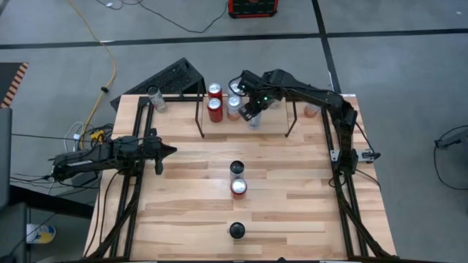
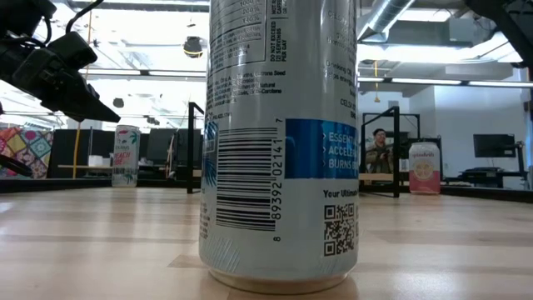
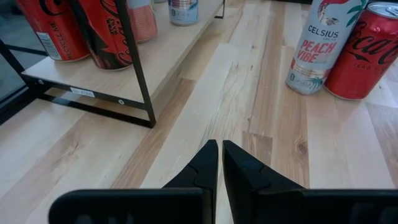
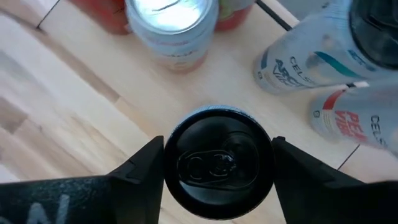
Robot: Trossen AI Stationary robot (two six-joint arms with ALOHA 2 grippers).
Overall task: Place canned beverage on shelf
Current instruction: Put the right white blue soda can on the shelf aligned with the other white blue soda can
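The right claw pinches a black-topped can by its smooth, rigid, likely slippery sides over the shelf beside other cans, while the left claw, pressed together, waits over the tabletop

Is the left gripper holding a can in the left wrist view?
No. The left gripper is shut on nothing above bare table, with cans standing apart from it.
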